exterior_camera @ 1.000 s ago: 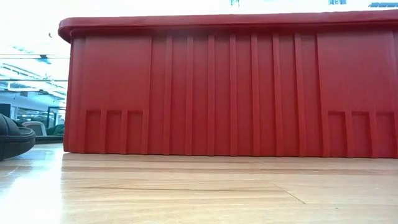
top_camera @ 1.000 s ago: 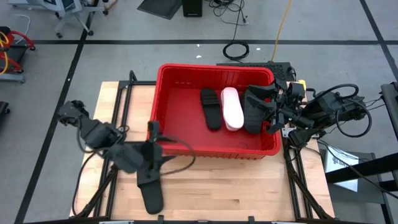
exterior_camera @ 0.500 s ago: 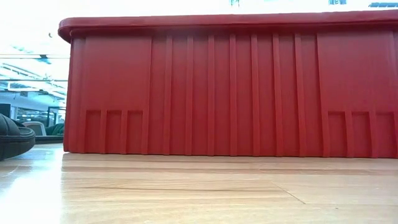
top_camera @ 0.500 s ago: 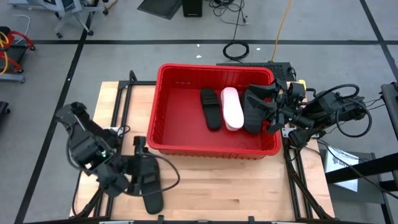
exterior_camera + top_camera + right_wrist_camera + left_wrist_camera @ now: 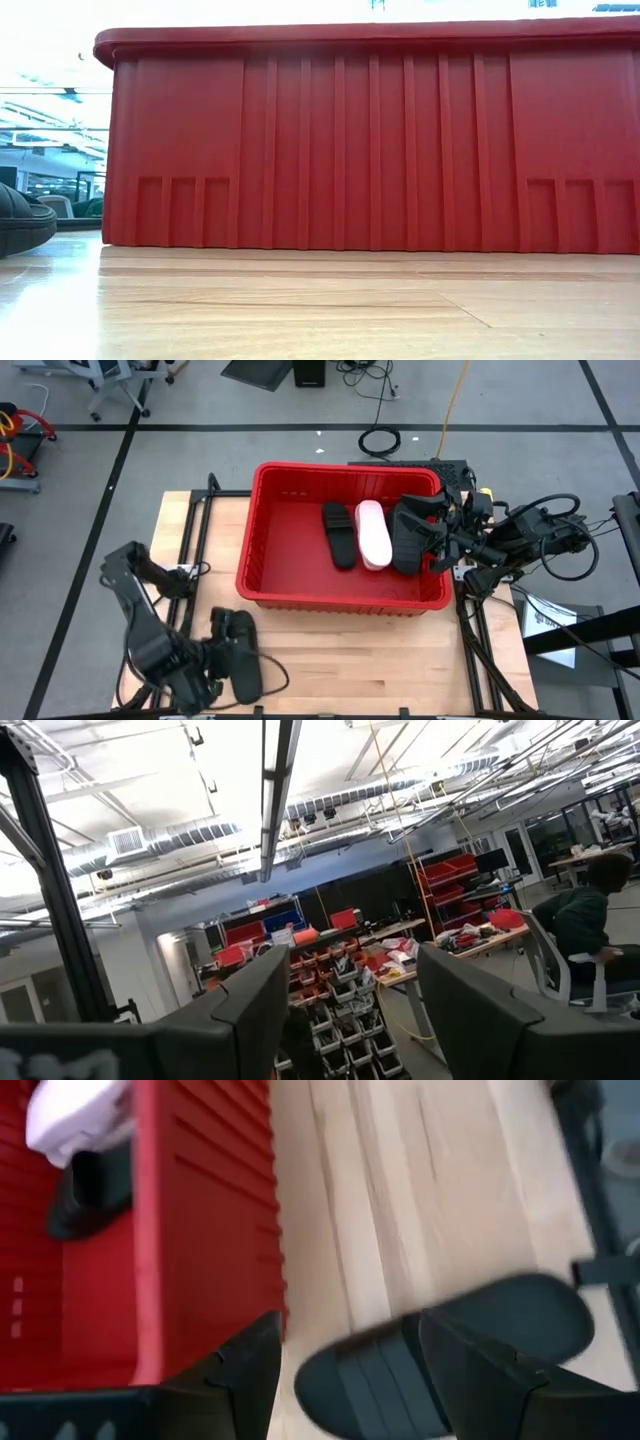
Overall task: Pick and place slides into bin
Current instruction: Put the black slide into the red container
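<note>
The left gripper [image 5: 222,645] hovers with jaws wide over a black slide [image 5: 243,668] on the table [image 5: 400,660]. The right gripper [image 5: 440,538], jaws wide and empty, sits at the bin's [image 5: 300,600] right edge; the bin holds two black slides [image 5: 338,535] and a pink one [image 5: 374,533].

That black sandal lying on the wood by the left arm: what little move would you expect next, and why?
Probably the left gripper lowers onto the black sandal: its fingers are open with the sandal lying between them, outside the red bin.

no legible text, labels, brands or numbers anywhere
</note>
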